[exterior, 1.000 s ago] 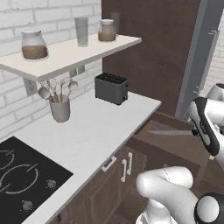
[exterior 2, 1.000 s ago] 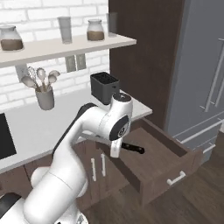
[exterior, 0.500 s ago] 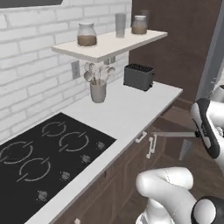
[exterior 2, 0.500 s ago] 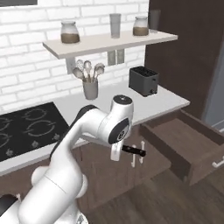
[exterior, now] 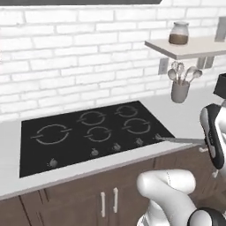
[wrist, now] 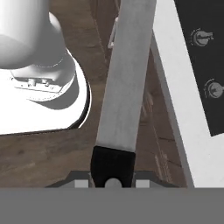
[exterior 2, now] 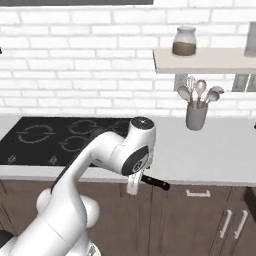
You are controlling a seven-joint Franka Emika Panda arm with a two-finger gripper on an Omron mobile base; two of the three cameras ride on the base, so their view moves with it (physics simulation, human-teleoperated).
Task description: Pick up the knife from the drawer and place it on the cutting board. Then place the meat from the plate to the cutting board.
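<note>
The knife (wrist: 124, 78) is being carried to the cutting board, so I think it must stay level; the blade points toward the stove (exterior: 92, 132) at the left of the frame. In the lower centre, the gripper (wrist: 113, 177) pinches its black handle.

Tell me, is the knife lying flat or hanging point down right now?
Roughly flat. The knife is held by its black handle in the end effector, level with the counter's edge.
</note>
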